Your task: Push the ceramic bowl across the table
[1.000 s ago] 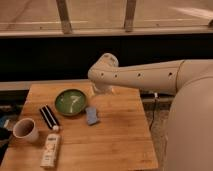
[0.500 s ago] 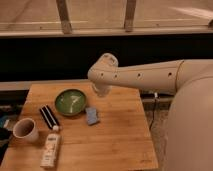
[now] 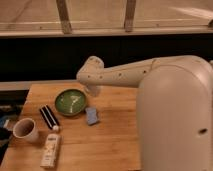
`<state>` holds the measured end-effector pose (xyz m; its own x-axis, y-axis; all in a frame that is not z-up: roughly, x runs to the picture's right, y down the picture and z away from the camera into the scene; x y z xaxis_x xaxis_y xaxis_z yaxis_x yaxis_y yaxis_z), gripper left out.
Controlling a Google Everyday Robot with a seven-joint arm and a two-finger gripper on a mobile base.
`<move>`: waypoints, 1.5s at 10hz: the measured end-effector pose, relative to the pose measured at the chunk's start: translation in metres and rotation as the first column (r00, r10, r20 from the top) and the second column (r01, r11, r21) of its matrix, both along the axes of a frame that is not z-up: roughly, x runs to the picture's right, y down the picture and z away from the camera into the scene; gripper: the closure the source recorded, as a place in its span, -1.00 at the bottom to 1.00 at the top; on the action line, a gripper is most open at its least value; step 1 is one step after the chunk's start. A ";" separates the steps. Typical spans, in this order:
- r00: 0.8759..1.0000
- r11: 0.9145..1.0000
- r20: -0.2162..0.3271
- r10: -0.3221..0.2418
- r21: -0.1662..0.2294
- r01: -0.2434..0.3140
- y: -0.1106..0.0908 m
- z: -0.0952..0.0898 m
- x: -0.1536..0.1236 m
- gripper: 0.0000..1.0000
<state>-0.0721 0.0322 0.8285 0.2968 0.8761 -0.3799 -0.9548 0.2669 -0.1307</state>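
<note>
The green ceramic bowl point(image 3: 70, 102) sits upright toward the back of the wooden table point(image 3: 115, 140), a little left of its middle. It is glossy, with a dark rim and pale streaks inside. My gripper point(image 3: 93, 91) hangs down from the end of the pale arm point(image 3: 125, 75), just right of the bowl's far right rim and close to it. I cannot tell whether it touches the bowl.
A blue sponge point(image 3: 92, 116) lies just right of the bowl. A black bar-shaped object point(image 3: 48, 117) lies in front of the bowl, a white mug point(image 3: 25, 130) stands at the left edge and a white packet point(image 3: 51, 150) lies near the front. My pale body point(image 3: 175, 120) fills the right side.
The arm's end and gripper have shifted a little left, closer to the bowl. The bowl and the other objects have not moved.
</note>
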 end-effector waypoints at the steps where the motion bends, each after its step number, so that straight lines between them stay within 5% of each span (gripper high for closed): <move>1: 1.000 1.000 -0.006 -0.011 -0.006 0.011 -0.001 0.007 -0.003 1.00; 7: 0.999 0.993 -0.027 -0.021 -0.116 0.018 0.016 0.071 -0.001 1.00; 15: 0.999 0.977 0.034 -0.016 -0.213 0.023 0.064 0.092 -0.022 1.00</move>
<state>-0.0938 0.0965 0.9210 0.3280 0.7700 -0.5473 -0.9441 0.2477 -0.2174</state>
